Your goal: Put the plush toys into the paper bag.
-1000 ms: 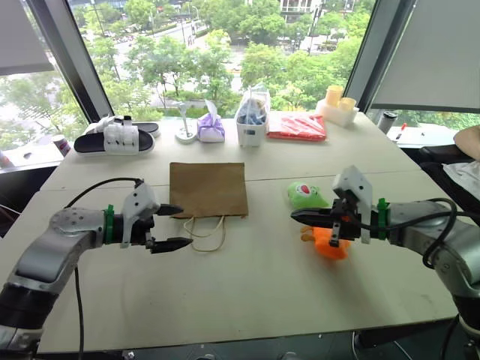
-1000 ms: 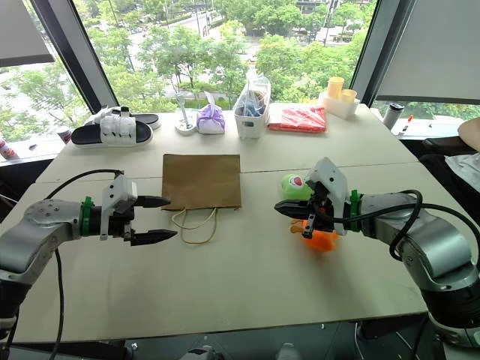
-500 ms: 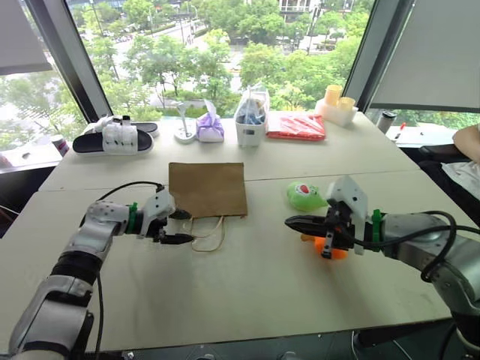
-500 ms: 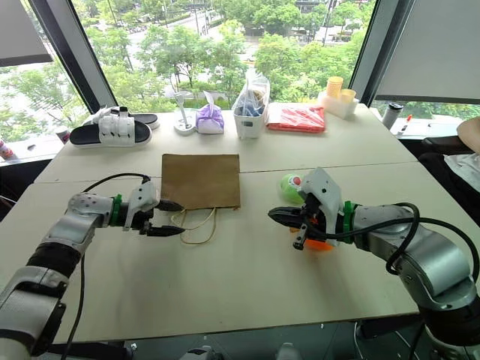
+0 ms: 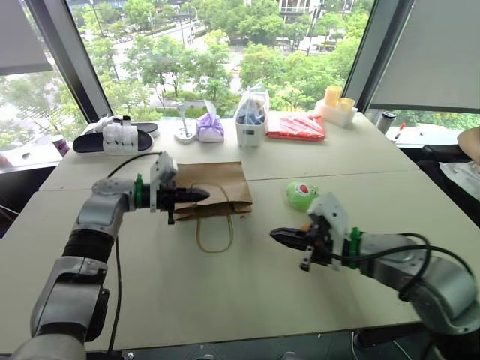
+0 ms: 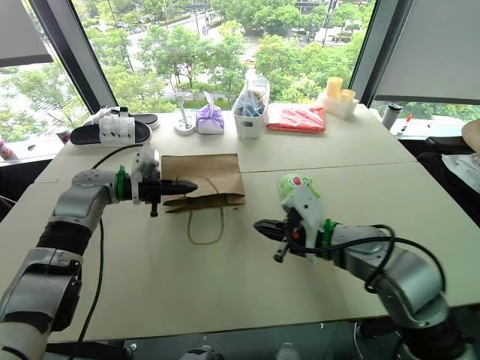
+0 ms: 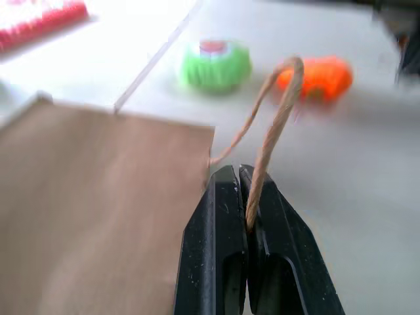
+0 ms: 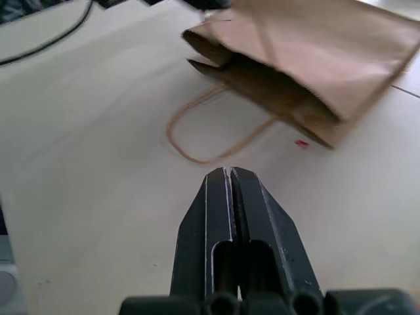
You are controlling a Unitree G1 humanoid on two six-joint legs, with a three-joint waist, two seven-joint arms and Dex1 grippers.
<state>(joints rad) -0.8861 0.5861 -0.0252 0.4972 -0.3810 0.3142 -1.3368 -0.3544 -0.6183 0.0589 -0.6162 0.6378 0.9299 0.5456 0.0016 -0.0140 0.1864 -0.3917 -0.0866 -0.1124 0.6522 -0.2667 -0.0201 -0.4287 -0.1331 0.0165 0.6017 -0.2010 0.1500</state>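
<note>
**Left pincer clamps a bag handle, right pincer waits clenched and empty**

The left gripper (image 7: 244, 172) is pinched tight on one cord handle (image 7: 275, 125) of the paper bag (image 5: 214, 187), the tan cord caught between its black fingers and looping up past the tips. The bag lies on the table (image 5: 247, 300) with its mouth gaping a little on the near side, upper lip raised off the lower one. Its second handle (image 5: 214, 234) trails loose on the tabletop just in front of the mouth.

The right gripper (image 5: 279, 237) hangs over the table to the right of the bag, fingers pressed together with nothing between them, tips aimed toward the loose handle and the open mouth. It is apart from the bag and touches nothing.

The green plush toy (image 5: 302, 195) sits to the right of the bag, just beyond the right gripper. The orange plush toy (image 7: 316, 75) lies beside the green one, on the side away from the bag; in the head views the right arm largely hides it. Both toys are outside the bag.

Behind the bag, along the window edge of the table, stand a black-and-white sandal (image 5: 112, 138), a purple tied pouch (image 5: 211, 127), a white bin with a clear plastic bag of blue items (image 5: 252, 120), a red packet (image 5: 298, 126) and yellow cups (image 5: 337, 100). Nothing lies between the toys and the bag's mouth except the right gripper itself.
</note>
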